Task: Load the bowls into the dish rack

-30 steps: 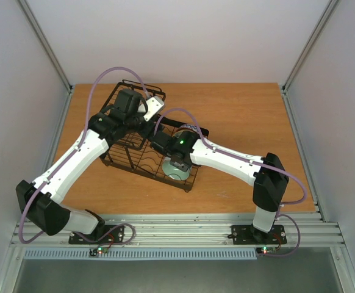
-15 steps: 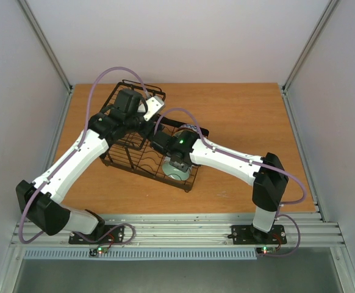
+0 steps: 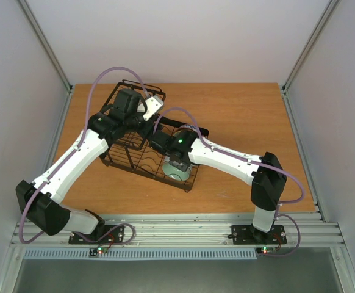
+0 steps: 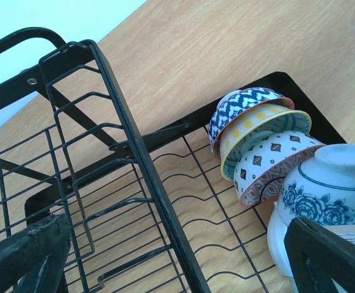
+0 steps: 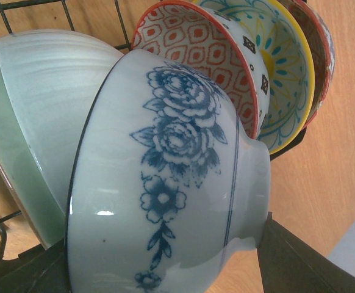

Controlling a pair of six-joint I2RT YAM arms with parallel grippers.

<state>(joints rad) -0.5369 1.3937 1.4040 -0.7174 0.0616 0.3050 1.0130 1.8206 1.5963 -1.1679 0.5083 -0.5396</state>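
The black wire dish rack [image 3: 141, 173] stands left of the table's middle. In the right wrist view my right gripper [image 5: 165, 268] is shut on a white bowl with blue flowers [image 5: 165, 171], one finger at the rim and one at the foot. That bowl is next to a plain white bowl [image 5: 37, 122], with a red-and-white bowl [image 5: 208, 55] and a yellow-rimmed bowl [image 5: 281, 67] behind it. From above, the right gripper [image 3: 174, 166] is at the rack's right end. My left gripper [image 4: 177, 268] is open and empty above the rack's divider bar [image 4: 141, 159]. Beside it stands the row of bowls [image 4: 263, 134].
The rack's raised basket section [image 4: 55, 152] lies under and left of the left gripper [image 3: 139, 124]. Bare wooden table [image 3: 251, 122] stretches right of the rack. Metal frame posts and grey walls close in the sides and back.
The right arm has edged slightly left with the blue-flowered bowl still in its grip. The left arm has not moved.
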